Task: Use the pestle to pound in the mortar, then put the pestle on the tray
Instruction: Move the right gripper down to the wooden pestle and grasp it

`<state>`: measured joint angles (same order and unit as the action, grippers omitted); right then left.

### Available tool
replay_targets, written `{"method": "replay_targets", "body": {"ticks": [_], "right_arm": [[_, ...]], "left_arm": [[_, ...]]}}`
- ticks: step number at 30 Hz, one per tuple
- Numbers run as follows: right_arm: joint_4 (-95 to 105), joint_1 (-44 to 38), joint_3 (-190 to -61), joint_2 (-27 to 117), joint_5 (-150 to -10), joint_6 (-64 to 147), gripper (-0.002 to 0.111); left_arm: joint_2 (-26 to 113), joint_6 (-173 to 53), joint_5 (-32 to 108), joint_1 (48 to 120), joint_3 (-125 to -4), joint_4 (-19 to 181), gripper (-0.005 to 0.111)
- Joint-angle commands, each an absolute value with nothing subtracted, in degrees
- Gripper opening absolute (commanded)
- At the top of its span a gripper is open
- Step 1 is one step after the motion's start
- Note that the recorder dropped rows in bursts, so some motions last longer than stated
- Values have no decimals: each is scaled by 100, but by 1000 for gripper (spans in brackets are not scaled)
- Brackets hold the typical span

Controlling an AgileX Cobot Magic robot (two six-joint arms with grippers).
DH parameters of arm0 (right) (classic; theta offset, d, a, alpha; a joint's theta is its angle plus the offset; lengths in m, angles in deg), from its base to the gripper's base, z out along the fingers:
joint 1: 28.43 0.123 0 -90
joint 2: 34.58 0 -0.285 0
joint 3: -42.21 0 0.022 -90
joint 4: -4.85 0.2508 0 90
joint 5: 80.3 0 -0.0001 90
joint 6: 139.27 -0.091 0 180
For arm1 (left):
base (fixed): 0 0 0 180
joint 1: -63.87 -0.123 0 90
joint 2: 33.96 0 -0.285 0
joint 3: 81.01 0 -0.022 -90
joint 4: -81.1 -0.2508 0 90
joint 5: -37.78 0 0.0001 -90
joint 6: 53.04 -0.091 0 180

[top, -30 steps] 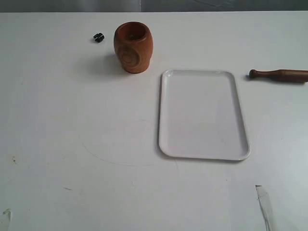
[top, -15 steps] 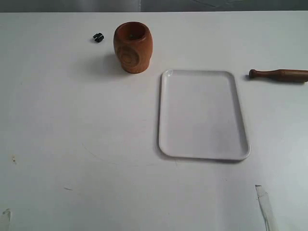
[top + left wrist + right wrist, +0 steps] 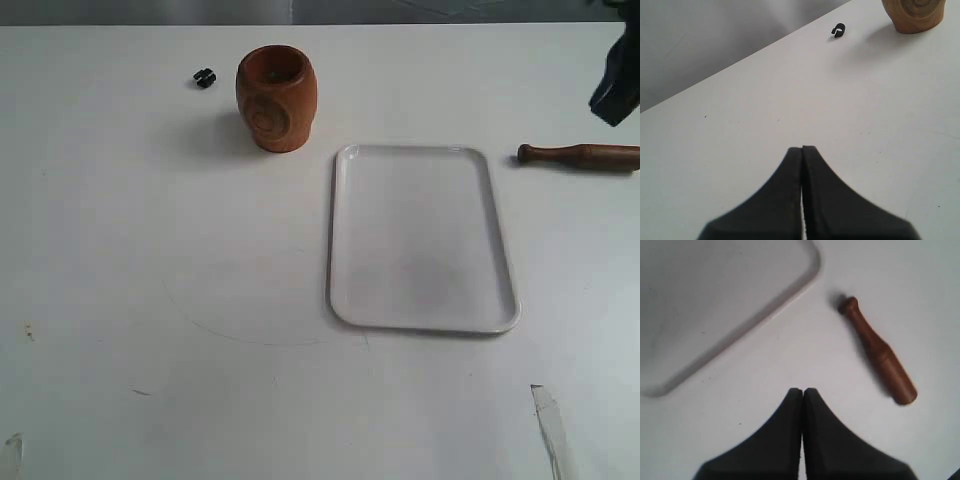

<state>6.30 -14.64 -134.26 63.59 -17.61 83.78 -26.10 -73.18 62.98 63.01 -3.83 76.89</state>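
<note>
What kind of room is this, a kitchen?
Probably a robot test bench, not a kitchen: a plain white table holds a wooden mortar, a pestle and a white tray, and the robot's black right hand hangs near the pestle.

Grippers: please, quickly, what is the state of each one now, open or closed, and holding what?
Left gripper: closed, holding nothing.
Right gripper: closed, holding nothing; the pestle lies apart from it.
</note>
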Motion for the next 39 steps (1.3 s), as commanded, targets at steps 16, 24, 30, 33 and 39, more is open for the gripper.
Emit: {"method": "replay_targets", "body": {"ticks": [16, 24, 30, 33, 39], "right_arm": [[-987, -1297, -13469, 7824, -4199, 9220, 87], [-938, -1401, -13469, 8289, -4040, 8643, 87], [-337, -1781, -13972, 8739, -3115, 8598, 85], [-6, -1796, -14071, 8738, -3202, 8972, 82], [277, -1754, -14071, 8763, -3362, 8998, 82]], "left_arm": [[-2617, -7271, 6281, 6345, -380, 7731, 0], [-2617, -7271, 6281, 6345, -380, 7731, 0], [-2617, -7271, 6281, 6345, -380, 7731, 0], [-2617, -7271, 6281, 6345, -380, 7731, 0], [-2617, -7271, 6281, 6345, -380, 7731, 0]]}}
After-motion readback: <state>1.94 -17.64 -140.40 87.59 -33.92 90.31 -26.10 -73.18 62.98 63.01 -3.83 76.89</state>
